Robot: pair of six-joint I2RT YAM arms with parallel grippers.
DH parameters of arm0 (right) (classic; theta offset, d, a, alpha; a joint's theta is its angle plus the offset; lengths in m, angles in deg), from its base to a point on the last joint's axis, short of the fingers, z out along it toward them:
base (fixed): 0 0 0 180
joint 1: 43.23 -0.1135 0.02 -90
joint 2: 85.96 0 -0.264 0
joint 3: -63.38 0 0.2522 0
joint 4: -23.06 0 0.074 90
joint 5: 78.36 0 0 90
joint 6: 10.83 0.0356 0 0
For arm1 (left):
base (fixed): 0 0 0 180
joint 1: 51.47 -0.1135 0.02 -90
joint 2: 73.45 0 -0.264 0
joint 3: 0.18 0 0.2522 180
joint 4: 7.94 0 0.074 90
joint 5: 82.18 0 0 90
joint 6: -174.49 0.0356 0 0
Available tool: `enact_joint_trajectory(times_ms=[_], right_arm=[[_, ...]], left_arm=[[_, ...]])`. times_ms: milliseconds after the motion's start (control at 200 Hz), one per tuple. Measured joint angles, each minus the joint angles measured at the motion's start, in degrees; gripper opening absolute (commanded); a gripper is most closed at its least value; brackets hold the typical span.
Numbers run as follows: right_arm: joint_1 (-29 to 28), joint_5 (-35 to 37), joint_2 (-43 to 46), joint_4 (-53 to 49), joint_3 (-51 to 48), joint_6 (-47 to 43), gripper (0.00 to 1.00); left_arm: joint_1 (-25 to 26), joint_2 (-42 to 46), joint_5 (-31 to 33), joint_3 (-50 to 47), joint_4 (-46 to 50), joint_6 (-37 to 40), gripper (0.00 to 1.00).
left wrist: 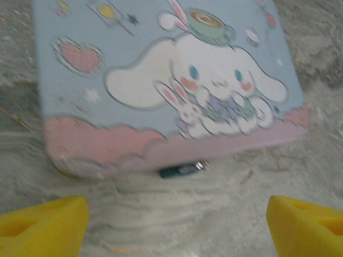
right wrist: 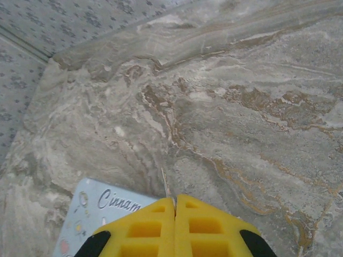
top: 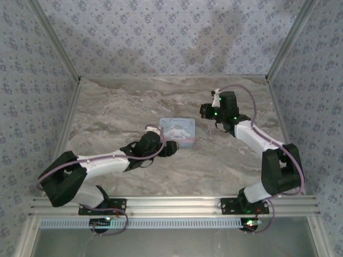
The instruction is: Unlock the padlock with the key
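The padlock (left wrist: pixel 182 170), a tiny dark bluish lock with a shiny metal end, lies at the front edge of the light-blue cartoon tin (left wrist: pixel 166 85). My left gripper (left wrist: pixel 174 230) is open, its yellow fingers (left wrist: pixel 43 225) spread wide just short of the padlock. From above, the left gripper (top: pixel 167 148) sits at the tin's (top: pixel 178 131) near-left corner. My right gripper (right wrist: pixel 175 201) is shut on the key (right wrist: pixel 166 184), whose thin blade pokes out edge-on between the pads. The right gripper (top: pixel 206 111) hovers to the right of the tin.
The marble tabletop (top: pixel 118 107) is ringed by patterned walls (top: pixel 161 32) at the back and sides. A corner of the tin (right wrist: pixel 102 214) shows at the lower left in the right wrist view. An aluminium rail (top: pixel 171 203) runs along the near edge.
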Motion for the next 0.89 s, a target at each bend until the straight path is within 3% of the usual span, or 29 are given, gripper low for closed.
enact_joint_trajectory(times_ms=[595, 894], right_arm=[[-1.86, 3.65, -9.07, -1.55, 6.95, -4.63, 0.0], [-2.27, 5.84, -12.11, -4.7, 11.23, -7.87, 0.0]], left_arm=[[-8.44, -14.27, -5.18, 11.58, -4.55, 2.93, 0.86], [-8.0, -10.16, -5.42, 9.03, -4.11, 2.71, 0.9]])
